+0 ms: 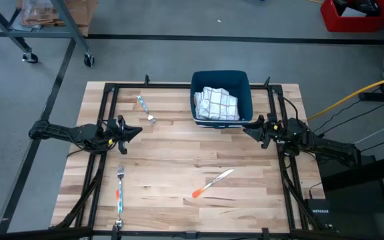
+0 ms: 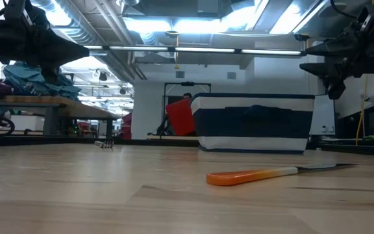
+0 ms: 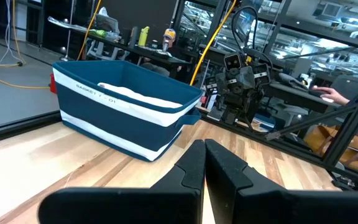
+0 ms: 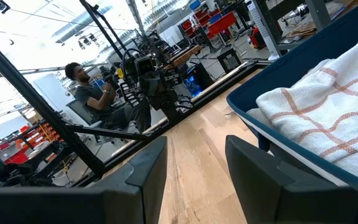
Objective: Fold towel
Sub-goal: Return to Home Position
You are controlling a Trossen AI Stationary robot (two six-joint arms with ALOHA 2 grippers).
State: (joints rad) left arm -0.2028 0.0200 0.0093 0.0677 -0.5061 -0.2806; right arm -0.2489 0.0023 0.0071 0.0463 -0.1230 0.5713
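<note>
A white towel with thin orange check lines lies crumpled inside a dark blue basket at the table's far side; the right wrist view shows the towel heaped against the basket's wall. My left gripper hovers shut at the table's left side, pointing level toward the middle; its fingers meet with nothing between them. My right gripper hovers open at the right side, just in front of the basket's near right corner, its fingers apart around bare air.
A fork lies at the far left, a second fork with a blue-and-white handle at the near left, and an orange-handled knife near the middle front. Black frame rails run along the table's edges. A person sits beyond the table's left side.
</note>
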